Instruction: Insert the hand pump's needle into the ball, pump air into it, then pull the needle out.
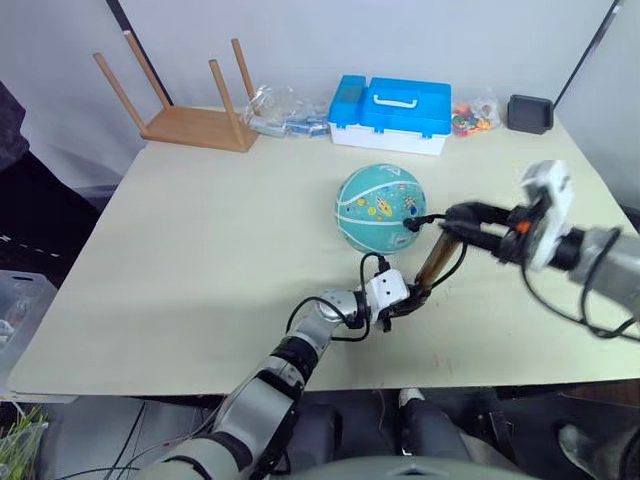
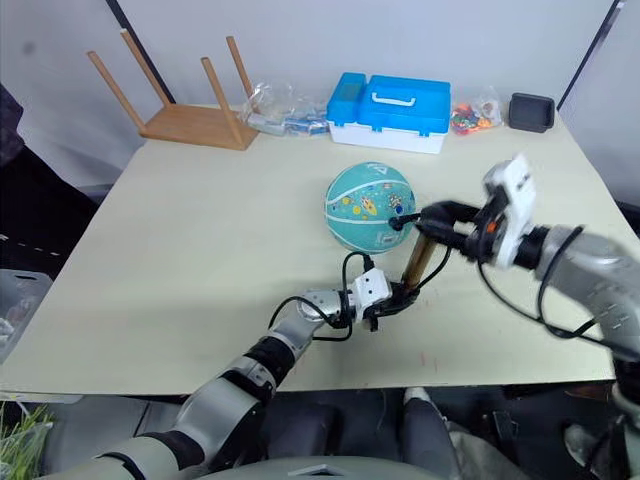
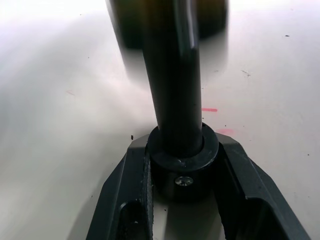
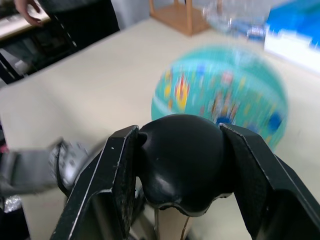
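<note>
**Pump held at both ends, hose toward ball**

Left gripper [image 1: 404, 303], nearest the camera, clamps the pump's [image 1: 434, 258] lower cap against the table [image 1: 200, 240]. Right gripper [image 1: 462, 222] is clenched on the black handle at the top. Pump axis stands tilted, just right of the ball [image 1: 380, 208]. Hose [image 1: 422, 220] runs left from the top toward the ball; the needle appears seated, though this cannot be confirmed.

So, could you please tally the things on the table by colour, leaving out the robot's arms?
Teal: 1, the ball
Blue and white: 1, the storage case
Bronze-gold: 1, the hand pump
Wood: 1, the upturned stool
Black: 1, the small box
Clear: 2, the plastic bags of bits
Total: 7
</note>
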